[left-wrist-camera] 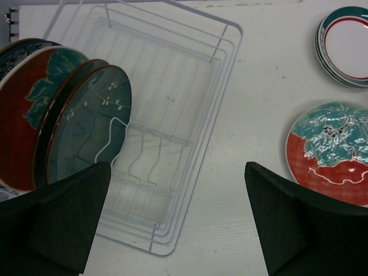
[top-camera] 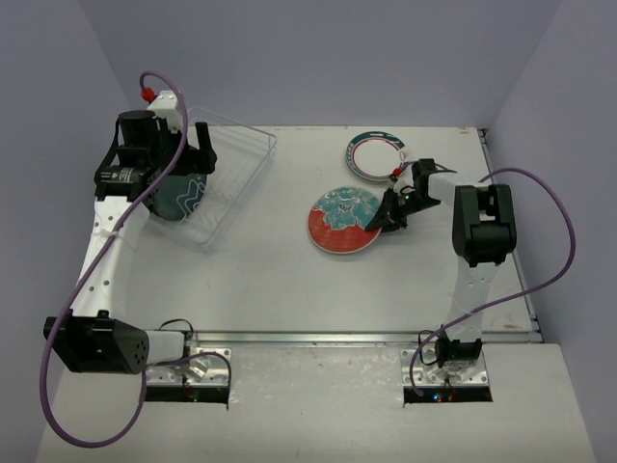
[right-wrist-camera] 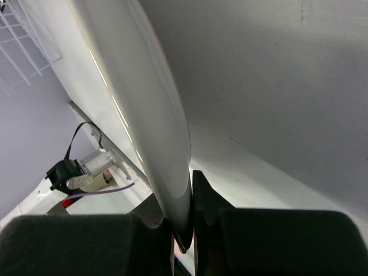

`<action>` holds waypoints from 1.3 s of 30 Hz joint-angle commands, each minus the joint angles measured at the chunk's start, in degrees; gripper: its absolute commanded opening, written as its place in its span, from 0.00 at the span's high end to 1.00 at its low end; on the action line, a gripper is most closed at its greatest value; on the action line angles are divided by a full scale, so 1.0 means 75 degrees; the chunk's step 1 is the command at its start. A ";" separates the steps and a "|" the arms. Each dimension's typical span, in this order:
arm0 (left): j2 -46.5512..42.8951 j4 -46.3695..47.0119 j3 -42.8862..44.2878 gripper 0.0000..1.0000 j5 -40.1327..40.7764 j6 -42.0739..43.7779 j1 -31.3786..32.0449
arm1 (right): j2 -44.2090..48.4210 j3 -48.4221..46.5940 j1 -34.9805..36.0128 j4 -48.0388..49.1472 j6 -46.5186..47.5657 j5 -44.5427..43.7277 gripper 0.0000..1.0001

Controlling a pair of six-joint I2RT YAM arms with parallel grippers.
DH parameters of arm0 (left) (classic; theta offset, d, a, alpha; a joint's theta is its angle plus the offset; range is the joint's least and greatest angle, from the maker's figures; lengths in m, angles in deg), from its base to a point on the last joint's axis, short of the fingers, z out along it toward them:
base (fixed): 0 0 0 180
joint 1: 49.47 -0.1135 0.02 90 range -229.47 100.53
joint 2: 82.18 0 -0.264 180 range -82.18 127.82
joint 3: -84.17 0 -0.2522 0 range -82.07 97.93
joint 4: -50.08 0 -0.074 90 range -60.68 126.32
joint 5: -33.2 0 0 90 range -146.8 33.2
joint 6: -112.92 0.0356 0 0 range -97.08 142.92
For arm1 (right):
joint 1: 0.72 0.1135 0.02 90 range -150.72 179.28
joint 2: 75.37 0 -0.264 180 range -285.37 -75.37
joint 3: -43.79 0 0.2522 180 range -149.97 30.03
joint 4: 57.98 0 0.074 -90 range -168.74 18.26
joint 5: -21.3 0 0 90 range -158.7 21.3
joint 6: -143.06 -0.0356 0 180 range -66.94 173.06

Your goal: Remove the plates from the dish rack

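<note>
The right fingers [right-wrist-camera: 210, 201] pinched the rim of the red-and-teal plate [top-camera: 344, 221], which was best lowered flat onto the worktop [top-camera: 289, 280] before any release. The left fingers [left-wrist-camera: 63, 213] gaped wide above the dish rack [left-wrist-camera: 178, 115], with the racked plates [left-wrist-camera: 69, 126] to their left.

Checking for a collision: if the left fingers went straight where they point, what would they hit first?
Likely the empty wire floor of the dish rack, beside the standing plates; depth is unclear.

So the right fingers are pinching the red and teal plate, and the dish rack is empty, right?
Not empty: the left wrist view shows plates standing in the dish rack. The right fingers do pinch the red and teal plate.
</note>
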 commanded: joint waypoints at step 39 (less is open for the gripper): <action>0.0054 0.0048 0.0881 0.00 0.0710 0.0643 -0.0206 | 0.0360 -0.0374 -0.1914 -0.1164 0.2196 -0.2368 0.39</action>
